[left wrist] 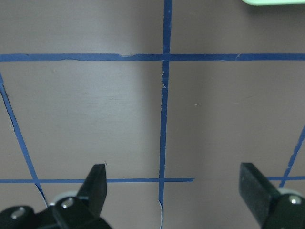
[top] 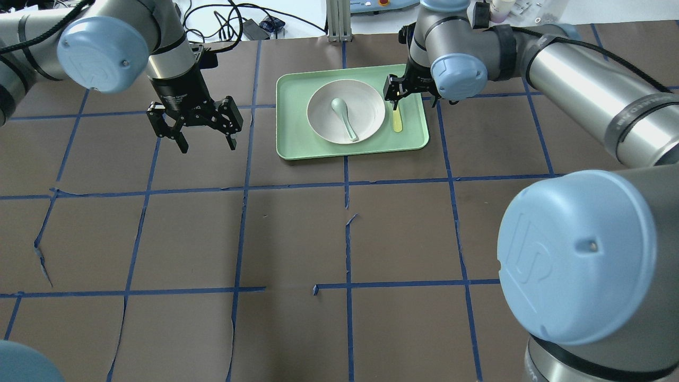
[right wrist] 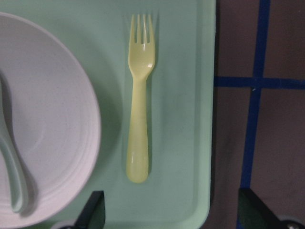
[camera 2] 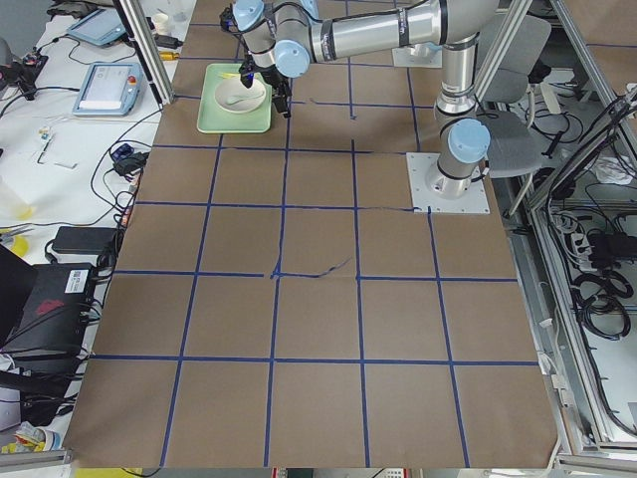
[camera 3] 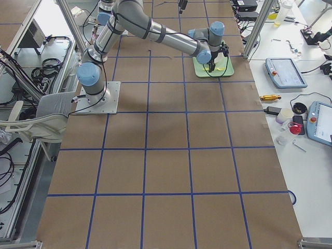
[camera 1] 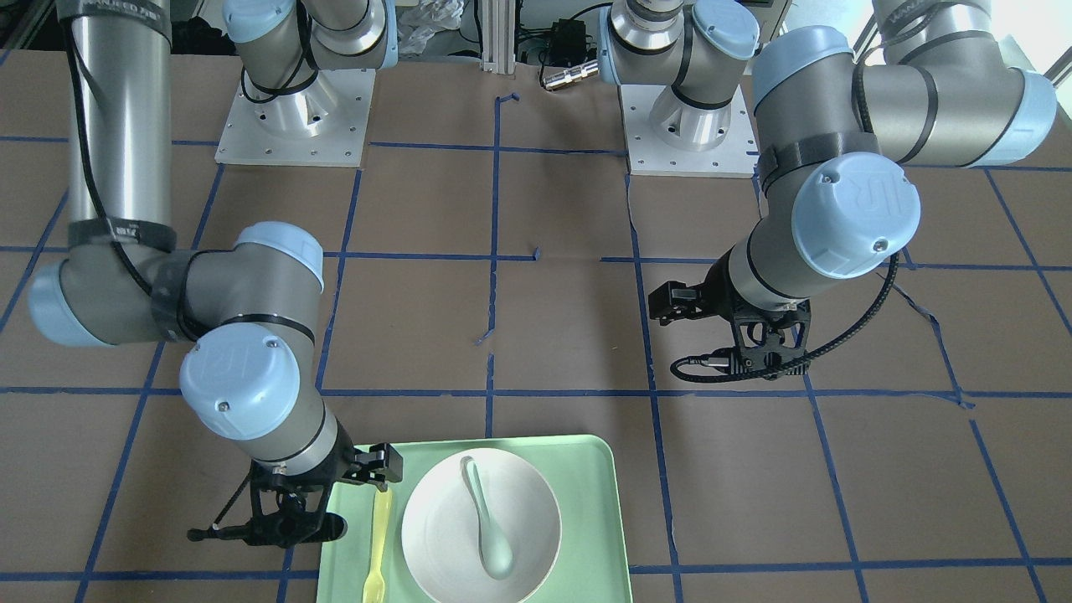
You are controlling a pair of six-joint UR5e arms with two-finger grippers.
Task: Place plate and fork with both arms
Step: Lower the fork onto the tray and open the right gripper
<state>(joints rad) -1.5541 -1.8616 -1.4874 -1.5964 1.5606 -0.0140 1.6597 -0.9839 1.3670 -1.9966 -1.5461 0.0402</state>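
Note:
The off-white plate (top: 346, 110) sits in the mint-green tray (top: 297, 146) with a grey-green spoon (top: 345, 118) lying in it. The pale-yellow fork (top: 397, 121) lies flat on the tray beside the plate, on the side toward my right arm. My right gripper (top: 395, 97) hovers open over the fork's handle end. In the right wrist view the fork (right wrist: 138, 109) lies between and ahead of the open fingers (right wrist: 94, 210), with the plate (right wrist: 47, 119) to its left. My left gripper (top: 193, 129) is open and empty above bare table, left of the tray.
The table is brown paper with a grid of blue tape (top: 345, 183). The tray's right rim (right wrist: 207, 119) lies close under my right gripper. The left wrist view shows only table and a tray corner (left wrist: 276, 1). Both arm bases (camera 1: 293, 117) stand at the robot's side.

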